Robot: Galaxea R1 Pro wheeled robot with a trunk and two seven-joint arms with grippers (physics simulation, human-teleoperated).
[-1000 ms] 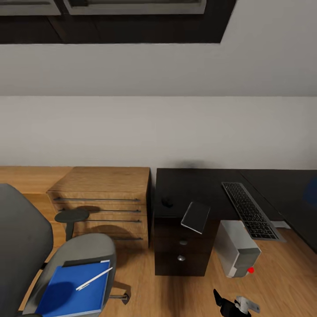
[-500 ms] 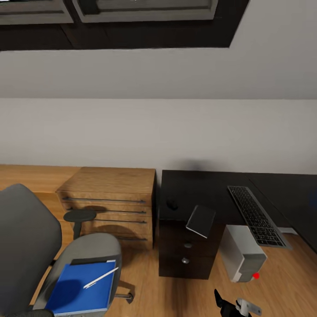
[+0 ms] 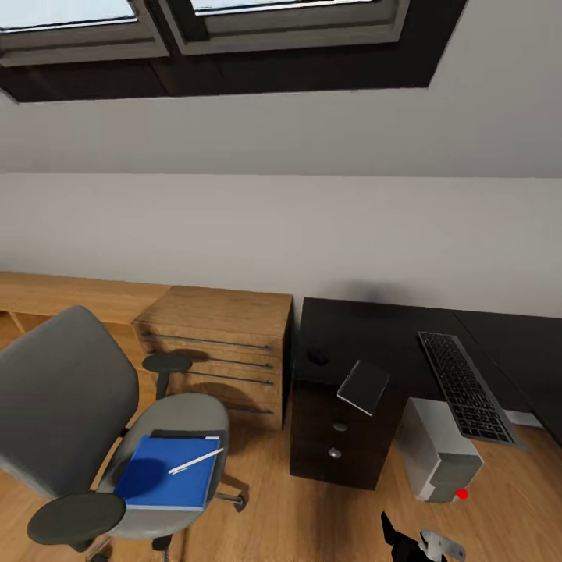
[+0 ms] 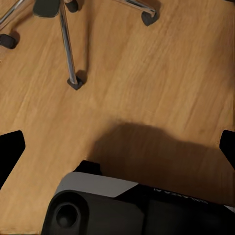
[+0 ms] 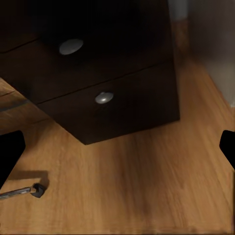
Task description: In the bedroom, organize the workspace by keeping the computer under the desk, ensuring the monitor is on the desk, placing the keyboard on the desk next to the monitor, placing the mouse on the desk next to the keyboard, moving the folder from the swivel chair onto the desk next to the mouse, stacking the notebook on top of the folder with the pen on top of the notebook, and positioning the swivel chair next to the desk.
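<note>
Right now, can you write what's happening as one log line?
bright-blue flat folder: on grey swivel chair | thin white pen: atop folder | black notebook: overhanging black desk edge

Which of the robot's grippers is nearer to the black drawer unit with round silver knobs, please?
The right. The right gripper faces the black drawer unit with round silver knobs across a strip of wooden floor. The left gripper points at floor near the chrome chair base.
</note>
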